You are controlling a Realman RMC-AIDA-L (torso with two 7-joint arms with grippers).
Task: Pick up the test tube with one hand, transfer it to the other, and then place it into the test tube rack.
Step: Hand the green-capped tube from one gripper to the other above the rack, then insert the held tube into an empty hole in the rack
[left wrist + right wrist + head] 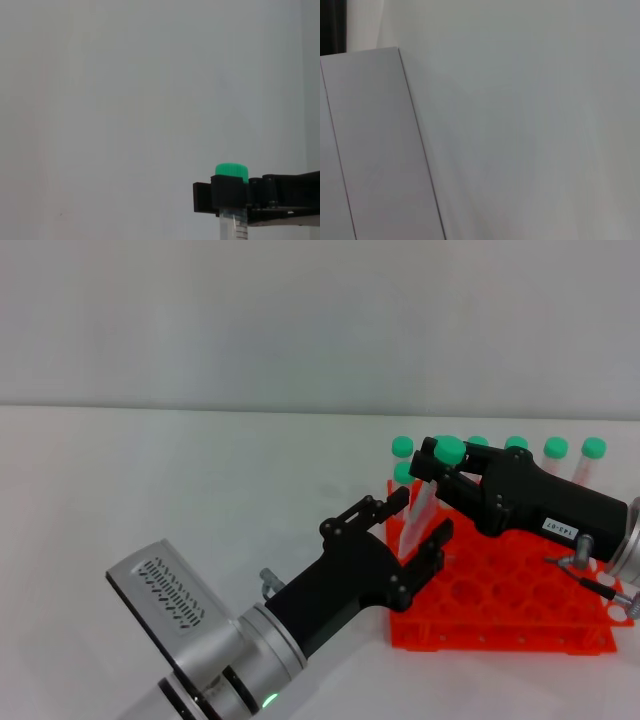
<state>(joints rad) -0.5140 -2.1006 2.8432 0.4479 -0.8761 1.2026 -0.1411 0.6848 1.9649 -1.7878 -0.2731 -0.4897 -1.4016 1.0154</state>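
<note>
Held item: slim clear plastic test tube with green screw cap [432,475], upright with a slight tilt, above the near-left corner of the rack, between the two grippers.
Right gripper: black gripper with small white label on its body [440,462], reaching in from the right; jaws clamped on the tube just under the cap. The left wrist view shows the same grip, black fingers [227,192] wrapped below the green cap.
Left gripper: black multi-finger gripper on a silver-white wrist with green light [412,525], coming up from the lower left; fingers spread apart on either side of the tube's lower half, contact not discernible.
Rack: bright orange-red plastic test tube rack with a grid of round holes [500,605], on the white tabletop [150,480].
Rack contents: other green-capped tubes [555,450] standing along the far row.
Label text: dark characters on the white label [560,526], too small to read.
Right wrist view: plain pale surfaces only.
</note>
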